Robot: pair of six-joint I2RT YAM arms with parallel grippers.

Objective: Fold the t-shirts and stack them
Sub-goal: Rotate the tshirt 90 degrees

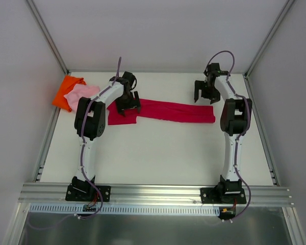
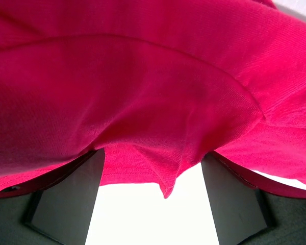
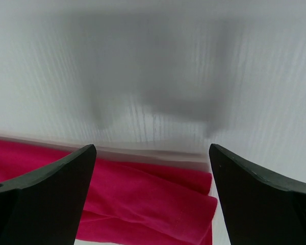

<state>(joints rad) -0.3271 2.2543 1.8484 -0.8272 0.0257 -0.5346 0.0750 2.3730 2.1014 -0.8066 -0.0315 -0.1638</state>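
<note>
Beneath the left gripper (image 1: pixel 127 107) lies one end of the crimson shirt (image 1: pixel 178 111).

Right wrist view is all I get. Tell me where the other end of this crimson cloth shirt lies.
Observer: The long crimson cloth shirt runs leftward as a folded strip; its other end lies under the left gripper.
Operator: Say whether that gripper holds it.
Observer: Cloth drapes over its fingers; they are open, not gripping it.
Operator: Report the other shirts.
Observer: A small light pink folded bundle rests partly on a bright orange one, far left corner.
</note>
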